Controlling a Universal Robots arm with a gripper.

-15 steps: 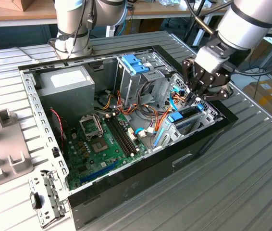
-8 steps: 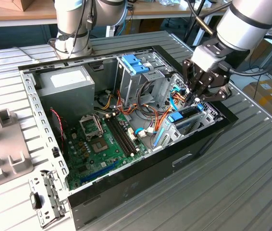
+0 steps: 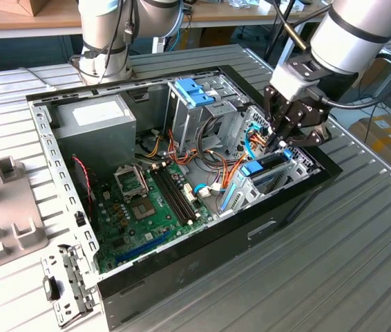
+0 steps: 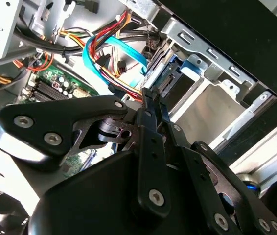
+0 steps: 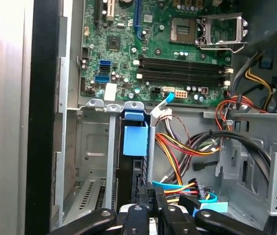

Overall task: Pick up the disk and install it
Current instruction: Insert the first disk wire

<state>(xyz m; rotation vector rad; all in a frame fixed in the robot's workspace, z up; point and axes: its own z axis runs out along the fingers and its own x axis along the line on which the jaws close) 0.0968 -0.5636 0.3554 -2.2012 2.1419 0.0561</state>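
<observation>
Grey ribbed worktop [image 3: 361, 228] carries the open computer case [image 3: 182, 270]. Inside it, the disk [image 5: 134, 142] already stands in the drive bay; the gripper [image 3: 278, 142] is clenched on the cable connector at its back, so plugging in seems unfinished.

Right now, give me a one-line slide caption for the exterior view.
Gripper lowered over the disk standing on edge in its bay inside the open computer case.

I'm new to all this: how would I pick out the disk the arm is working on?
Find the open computer case and its green motherboard. The disk stands on edge in the metal bay at the exterior view's right, under the black tool; its blue plastic end piece marks it.
</observation>
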